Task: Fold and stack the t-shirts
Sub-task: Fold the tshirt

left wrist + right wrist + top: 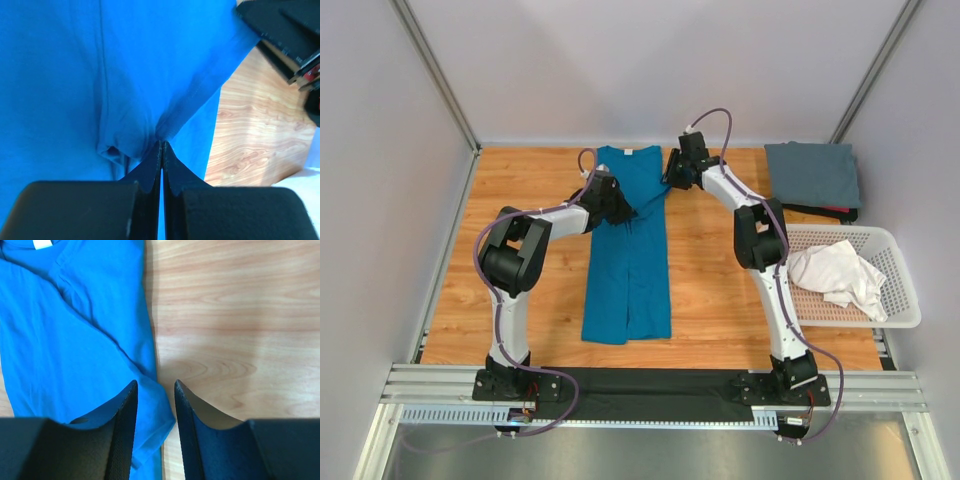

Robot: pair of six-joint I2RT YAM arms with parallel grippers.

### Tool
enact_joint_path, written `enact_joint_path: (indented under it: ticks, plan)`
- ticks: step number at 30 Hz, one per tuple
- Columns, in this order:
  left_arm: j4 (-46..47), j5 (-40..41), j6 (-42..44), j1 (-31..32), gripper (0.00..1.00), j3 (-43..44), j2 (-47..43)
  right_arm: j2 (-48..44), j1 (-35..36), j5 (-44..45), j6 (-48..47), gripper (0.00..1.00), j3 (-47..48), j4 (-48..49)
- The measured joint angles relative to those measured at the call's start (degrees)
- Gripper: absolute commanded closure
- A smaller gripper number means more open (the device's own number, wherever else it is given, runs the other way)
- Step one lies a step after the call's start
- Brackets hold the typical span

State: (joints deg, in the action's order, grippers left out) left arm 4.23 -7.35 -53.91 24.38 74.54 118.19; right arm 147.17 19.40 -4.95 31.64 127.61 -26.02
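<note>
The teal-blue t-shirt (pixel 628 270) lies lengthwise on the wooden table, collar at the far end, its sides folded inward. My left gripper (pixel 620 212) is shut on a pinch of that cloth near the middle of the shirt; in the left wrist view the fabric (pixel 60 75) puckers into the closed tips (pixel 161 145). My right gripper (pixel 672 170) stands open over the shirt's right edge, and a sleeve corner (pixel 150 420) lies below the gap between its fingers (pixel 155 385). A folded slate grey t-shirt (pixel 812 175) rests at the far right. A crumpled white t-shirt (pixel 835 275) sits in the basket.
The white lattice basket (pixel 905 290) stands at the right edge of the table. A dark item with a red trim (pixel 830 212) peeks out under the grey shirt. Grey walls enclose the table on three sides. The right arm's gripper shows at the left wrist view's upper right (pixel 285 30).
</note>
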Motion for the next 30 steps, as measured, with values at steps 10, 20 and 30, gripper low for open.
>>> enact_joint_path:
  ticks: [10, 20, 30]
  plan:
    - [2.05, -0.24, -0.9, -0.07, 1.0, 0.0, 0.0, -3.56, 0.02, -0.72, 2.29, 0.87, -3.72, -0.11]
    - [2.91, -0.74, -1.33, -0.52, 1.0, -1.53, -0.44, -3.58, 0.15, -2.99, 4.13, 0.99, -1.75, -0.24]
    - [2.97, -0.5, -1.33, -1.05, 1.0, -3.32, -1.62, -1.7, 1.62, -3.8, 6.08, 1.0, 3.82, 3.06]
